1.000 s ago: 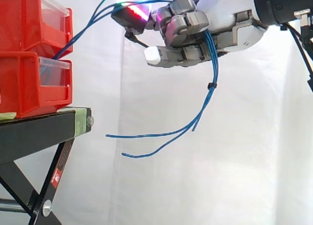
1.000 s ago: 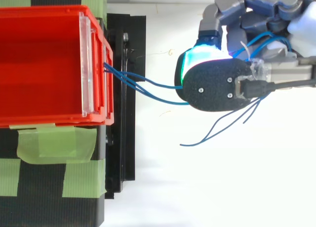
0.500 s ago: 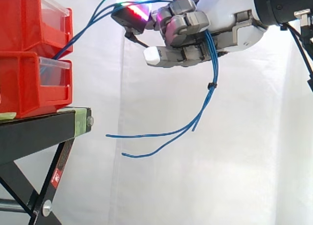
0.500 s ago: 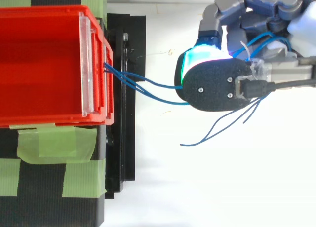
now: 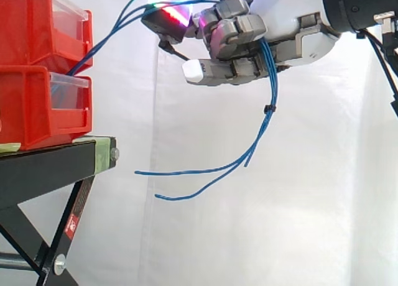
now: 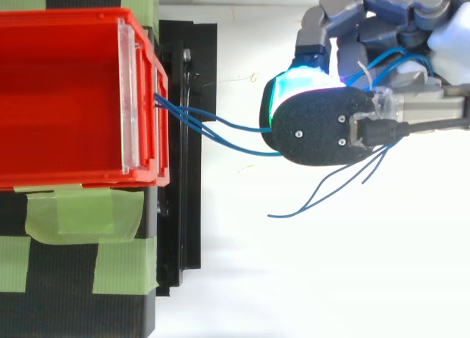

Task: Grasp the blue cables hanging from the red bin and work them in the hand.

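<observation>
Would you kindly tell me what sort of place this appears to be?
Most likely a robotics lab test station: red bins stacked on a black stand, a white curtain as backdrop, and a robot hand curled round blue cables.

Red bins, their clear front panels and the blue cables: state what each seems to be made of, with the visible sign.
The red bins look like moulded plastic: even colour, smooth, slightly shiny walls. The clear front panels are probably transparent plastic: see-through, with bright edges. The blue cables seem wire in a smooth sheath, hanging in soft curves.
</observation>
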